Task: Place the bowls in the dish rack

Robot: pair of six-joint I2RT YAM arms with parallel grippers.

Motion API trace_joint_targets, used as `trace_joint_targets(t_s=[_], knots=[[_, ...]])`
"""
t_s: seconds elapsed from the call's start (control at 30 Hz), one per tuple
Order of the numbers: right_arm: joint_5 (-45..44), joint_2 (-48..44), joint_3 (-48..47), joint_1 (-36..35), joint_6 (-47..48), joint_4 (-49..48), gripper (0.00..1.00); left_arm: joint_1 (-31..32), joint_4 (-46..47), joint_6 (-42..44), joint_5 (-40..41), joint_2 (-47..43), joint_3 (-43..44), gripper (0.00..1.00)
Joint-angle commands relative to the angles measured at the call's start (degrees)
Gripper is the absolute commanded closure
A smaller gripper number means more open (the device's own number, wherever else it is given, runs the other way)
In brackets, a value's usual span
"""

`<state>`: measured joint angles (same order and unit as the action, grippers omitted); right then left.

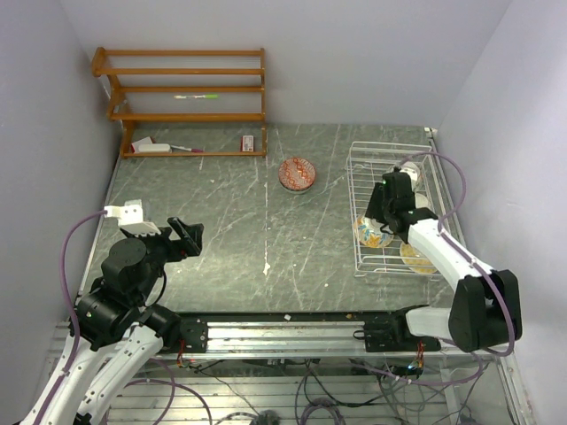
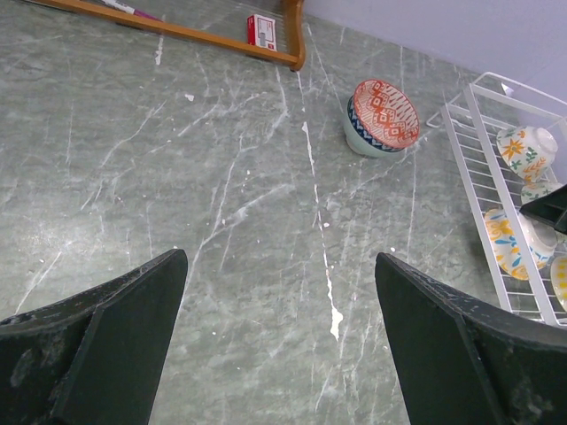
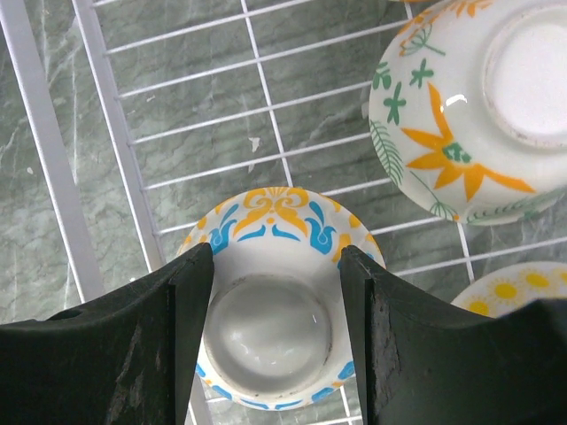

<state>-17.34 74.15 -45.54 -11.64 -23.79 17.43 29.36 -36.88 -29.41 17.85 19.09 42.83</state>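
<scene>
Reaching into the white wire dish rack (image 3: pixel 53 168) at the right of the grey-green marble counter (image 2: pixel 221 177), the right gripper (image 3: pixel 276 274) sets its jaws on either side of the foot ring of an overturned cream ceramic bowl with blue and yellow painted motifs (image 3: pixel 275 217). Whether they pinch it or merely flank it cannot be told from the wrist view. The danger from here looks to be a careless release or retreat. The glazed bowl rests on thin wires beside the rack's side rail, so it could slide or tip, and a jaw dragged sideways could knock it into the neighbouring orange floral bowl (image 3: pixel 461 115) or snag a wire. The rack also holds a third bowl with yellow sun motifs (image 3: pixel 514 292), seen only at its edge. One red-brown patterned bowl (image 2: pixel 381 115) waits upright and apparently empty on the counter, well apart from the rack. The left gripper (image 2: pixel 279 261) hangs above bare counter with its jaws wide apart, holding nothing.
</scene>
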Motion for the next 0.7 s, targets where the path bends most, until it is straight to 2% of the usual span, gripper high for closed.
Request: trace_joint_targets(t_s=[0.0,0.43,0.67], knots=[[-0.41,-2.09,4.55,-1.55,-3.19,5.90,0.41,0.43,0.89,0.40,-1.14,0.16,1.29,0.02],[-0.57,-11.63,8.96,-3.48,-9.58,12.14,0.41,0.43,1.28,0.45,-1.90,-0.93,1.09,0.02],[-1.12,-14.28,9.94,-8.00,-13.54,14.15,0.41,0.42,1.38,0.50,-2.29,-1.44,1.03,0.02]])
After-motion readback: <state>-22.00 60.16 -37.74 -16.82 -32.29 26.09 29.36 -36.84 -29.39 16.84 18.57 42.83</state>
